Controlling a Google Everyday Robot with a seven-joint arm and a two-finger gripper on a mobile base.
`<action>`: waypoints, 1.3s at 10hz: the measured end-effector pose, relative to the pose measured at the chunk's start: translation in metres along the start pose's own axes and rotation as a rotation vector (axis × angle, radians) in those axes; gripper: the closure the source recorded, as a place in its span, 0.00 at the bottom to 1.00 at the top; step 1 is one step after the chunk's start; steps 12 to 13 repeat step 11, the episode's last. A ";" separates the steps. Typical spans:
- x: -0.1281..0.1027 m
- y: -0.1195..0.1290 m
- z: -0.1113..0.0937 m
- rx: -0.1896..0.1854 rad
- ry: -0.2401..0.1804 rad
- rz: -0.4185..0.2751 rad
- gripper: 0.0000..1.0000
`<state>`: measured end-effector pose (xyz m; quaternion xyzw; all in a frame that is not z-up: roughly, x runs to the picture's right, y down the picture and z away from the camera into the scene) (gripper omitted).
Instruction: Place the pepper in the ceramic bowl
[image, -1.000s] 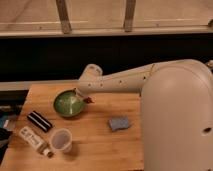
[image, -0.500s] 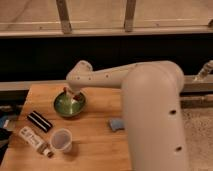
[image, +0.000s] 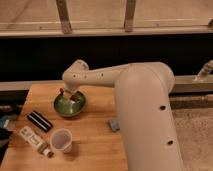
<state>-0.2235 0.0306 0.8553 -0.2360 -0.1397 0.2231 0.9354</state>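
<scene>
The green ceramic bowl (image: 69, 103) stands on the wooden table (image: 95, 140) at the middle left. My gripper (image: 68, 94) hangs just above the bowl's far rim, at the end of the white arm (image: 107, 75). A small dark red piece, the pepper (image: 71, 95), shows at the fingertips over the bowl. I cannot tell whether it is still held or lying on the rim.
A translucent plastic cup (image: 61, 139) stands in front of the bowl. A black rectangular object (image: 39, 121) and a white bottle (image: 34, 139) lie at the left. A light blue sponge (image: 114, 124) lies partly behind the arm's large white body (image: 150, 125).
The arm swung left; the gripper moved from the bowl's right side to over the bowl and now sits slightly farther left above it. The arm's body covers more of the sponge.
</scene>
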 end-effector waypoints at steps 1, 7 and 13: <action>-0.001 0.001 0.000 -0.001 -0.001 -0.002 0.51; -0.001 0.000 0.000 0.000 0.000 -0.001 0.20; 0.000 0.000 0.000 0.000 0.000 0.000 0.20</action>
